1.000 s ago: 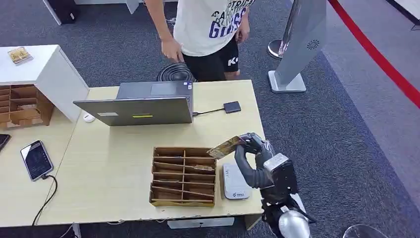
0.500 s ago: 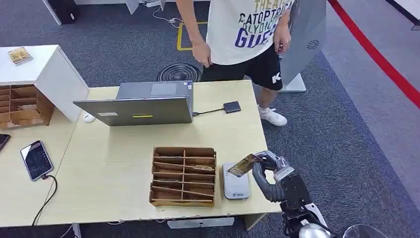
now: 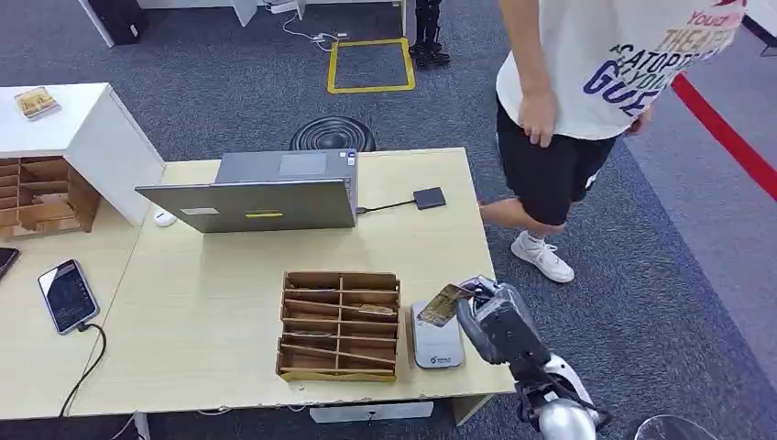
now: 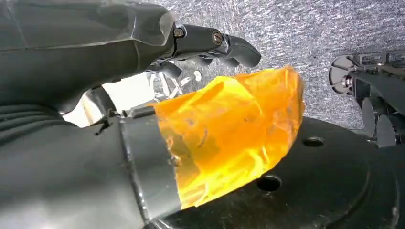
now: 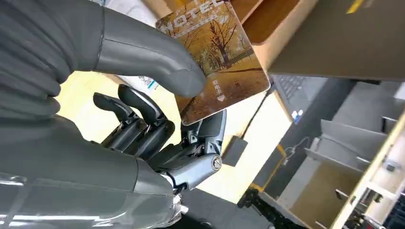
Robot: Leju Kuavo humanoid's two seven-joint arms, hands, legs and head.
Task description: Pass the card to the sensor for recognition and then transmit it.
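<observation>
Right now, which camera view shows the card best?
The right wrist view: the card is close, its tree picture clear, pinched by the right robot hand. The head view shows it small above the sensor.

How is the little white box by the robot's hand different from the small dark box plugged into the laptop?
The white rounded sensor box is larger and pale, with small print at its near end; the small dark grey box is smaller and plain. The white one lies beside the brown cardboard divider tray, with the right hand holding the autumn-picture card over it; the dark one lies beside the grey laptop, joined by a cable. Both rest flat on the pale wooden table.
</observation>
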